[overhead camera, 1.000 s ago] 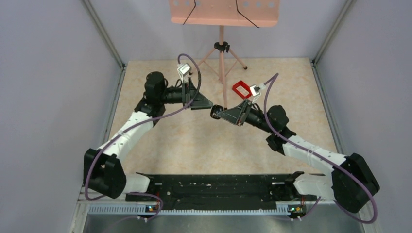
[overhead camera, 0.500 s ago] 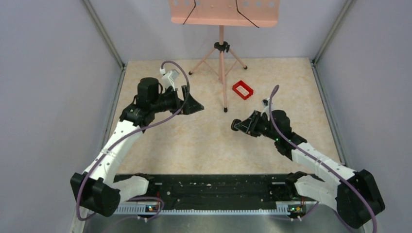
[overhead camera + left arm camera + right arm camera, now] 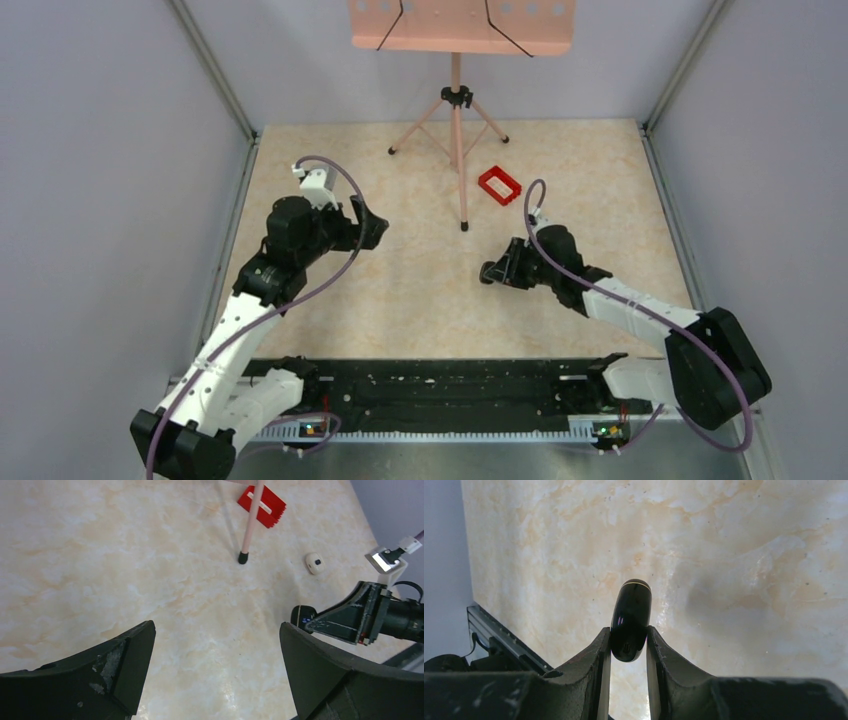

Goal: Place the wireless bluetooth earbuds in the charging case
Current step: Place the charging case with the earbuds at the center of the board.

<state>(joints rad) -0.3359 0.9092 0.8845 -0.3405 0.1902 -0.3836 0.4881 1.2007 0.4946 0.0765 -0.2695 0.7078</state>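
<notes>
Gripping charging case (image 3: 631,610) edgewise in right hand (image 3: 628,632), probably lowering it to the table; holding left hand (image 3: 216,627) wide open, empty.

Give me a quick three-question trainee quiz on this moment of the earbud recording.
1. True or false: the left claw is open and holds nothing.
2. What is the right claw shut on? A) an earbud B) the black case C) a cable
3. Fill in: the tray near the feet of the stand is ____ in colour.
Key: 1 true; 2 B; 3 red.
</notes>
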